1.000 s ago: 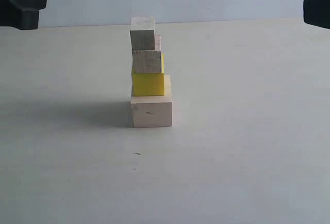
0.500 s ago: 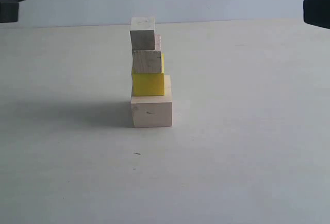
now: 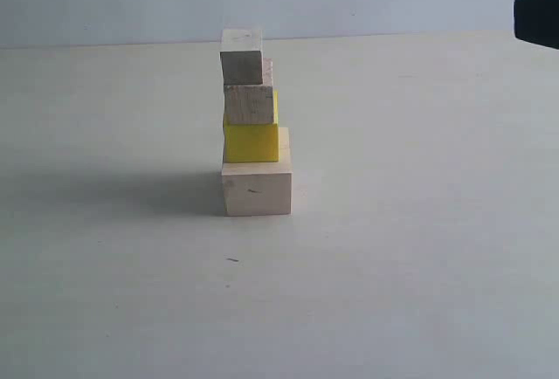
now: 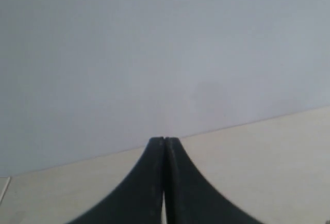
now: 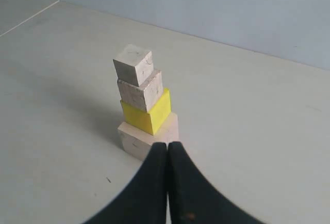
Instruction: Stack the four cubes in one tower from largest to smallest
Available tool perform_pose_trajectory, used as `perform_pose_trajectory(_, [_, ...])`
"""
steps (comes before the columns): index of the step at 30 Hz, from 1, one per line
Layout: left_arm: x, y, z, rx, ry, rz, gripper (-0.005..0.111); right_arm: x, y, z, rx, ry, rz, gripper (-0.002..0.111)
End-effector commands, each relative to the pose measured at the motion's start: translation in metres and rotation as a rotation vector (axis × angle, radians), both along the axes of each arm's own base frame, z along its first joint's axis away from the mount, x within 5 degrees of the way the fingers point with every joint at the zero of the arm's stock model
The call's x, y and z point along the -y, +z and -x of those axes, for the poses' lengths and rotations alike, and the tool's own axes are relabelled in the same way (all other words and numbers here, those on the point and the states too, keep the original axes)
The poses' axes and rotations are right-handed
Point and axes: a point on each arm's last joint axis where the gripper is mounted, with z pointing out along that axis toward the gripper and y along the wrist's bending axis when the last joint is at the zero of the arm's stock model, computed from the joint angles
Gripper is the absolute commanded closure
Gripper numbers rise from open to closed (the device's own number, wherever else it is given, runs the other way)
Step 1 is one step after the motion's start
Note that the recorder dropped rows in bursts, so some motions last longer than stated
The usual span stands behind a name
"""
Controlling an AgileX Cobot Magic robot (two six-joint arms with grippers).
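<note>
Jaws of the left gripper [image 4: 164, 141] sit pressed together, empty; it has just pulled out of the exterior view. At centre the tower [image 3: 253, 126] stands 4 high, largest at the bottom. Right gripper [image 5: 168, 146], closed and empty, hangs back: task looks done.

We see one upright tower [image 3: 251, 126] standing on the worktop [image 3: 419, 239]: large pale wood cube [image 3: 256, 189] at the base, yellow cube [image 3: 251, 141] on it, then small wood cube [image 3: 249, 105], with the smallest wood cube [image 3: 241, 58] on top, each slightly offset.
</note>
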Motion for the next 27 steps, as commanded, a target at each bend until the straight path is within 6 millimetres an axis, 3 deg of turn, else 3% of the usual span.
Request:
perform_pose_trajectory(1, [0.003,0.010,0.028,0.078,0.010,-0.006,0.107,0.001,0.000,0.001,0.008,0.004,-0.007,0.108])
perform_pose_trajectory(8, [0.009,0.018,0.054,0.147,-0.011,-0.041,0.107,0.001,0.000,0.001,0.008,0.004,-0.007,0.108])
perform_pose_trajectory(17, [0.010,0.015,0.059,0.137,-0.014,-0.050,0.107,0.001,0.000,0.001,0.008,0.004,-0.007,0.108])
perform_pose_trajectory(22, [0.008,-0.004,0.058,0.065,0.022,0.019,0.107,0.001,0.000,0.001,0.008,0.004,-0.007,0.108])
perform_pose_trajectory(27, [0.001,-0.042,0.070,-0.025,0.144,0.124,0.107,0.001,0.000,0.001,0.008,0.004,-0.007,0.108])
